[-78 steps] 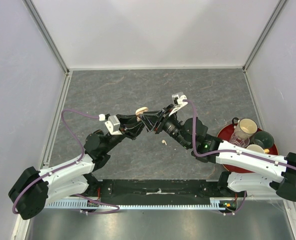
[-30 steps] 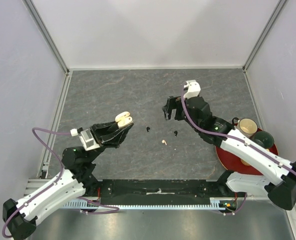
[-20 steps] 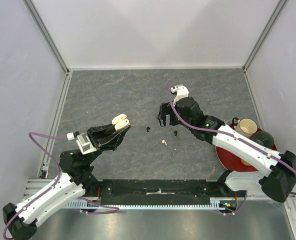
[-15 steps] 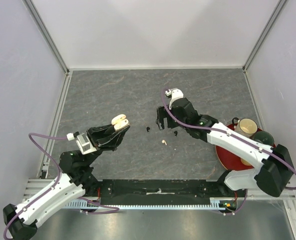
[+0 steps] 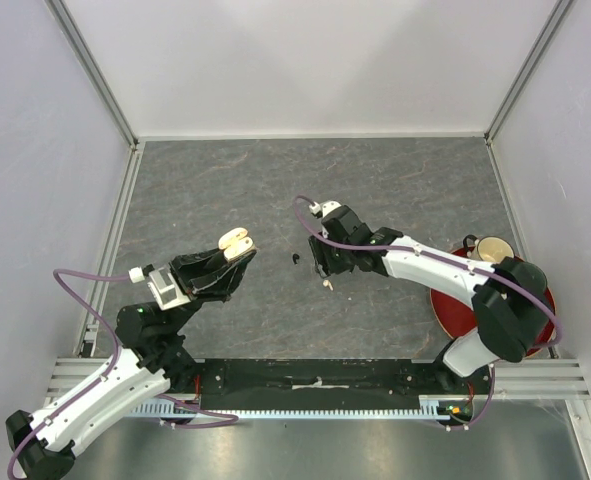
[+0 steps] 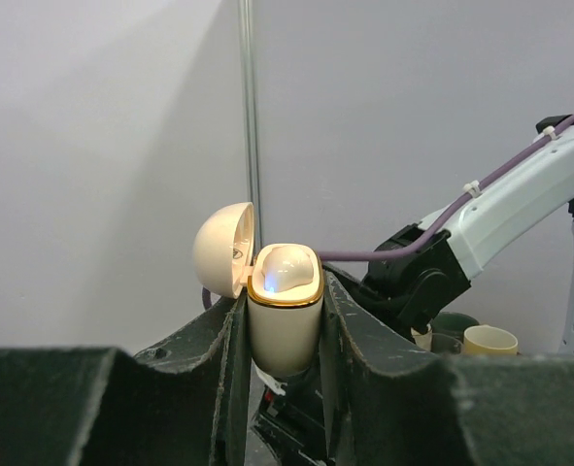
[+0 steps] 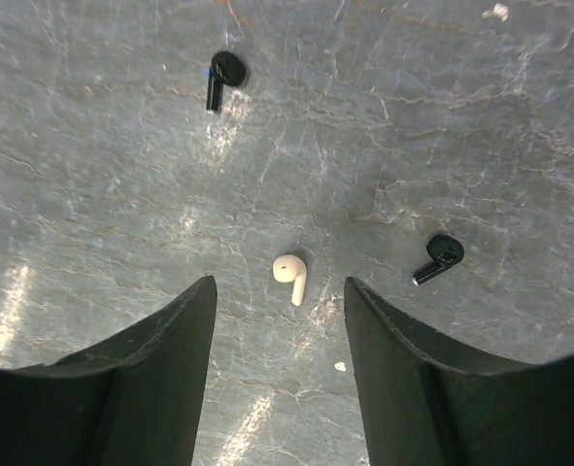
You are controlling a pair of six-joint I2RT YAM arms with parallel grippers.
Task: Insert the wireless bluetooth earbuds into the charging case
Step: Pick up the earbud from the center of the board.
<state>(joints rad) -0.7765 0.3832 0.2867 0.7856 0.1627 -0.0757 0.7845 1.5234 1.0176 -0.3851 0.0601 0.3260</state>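
We see the left gripper (image 6: 283,291) raised off the table (image 5: 225,180) on the left, clenched around a cream charging case (image 6: 285,325) that stands upright between its two fingers. The case's lid (image 6: 223,249) is swung open to the left, and a gold band rims its mouth. A pale rounded shape with a bluish glint fills that mouth; we cannot tell whether it is an earbud.

The right gripper (image 7: 278,282) reaches to the middle of the table, pointing down with its jaws spread and grasping nothing. One cream-white earbud (image 7: 290,276) lies on the table right between its fingertips, touching neither. We count two black earbuds on the table as well: one black earbud (image 7: 220,76) farther out to the left, another black earbud (image 7: 438,256) just outside the right finger.

At the right edge, behind the right arm, we see a red tray (image 5: 453,300) carrying mugs (image 5: 490,250)
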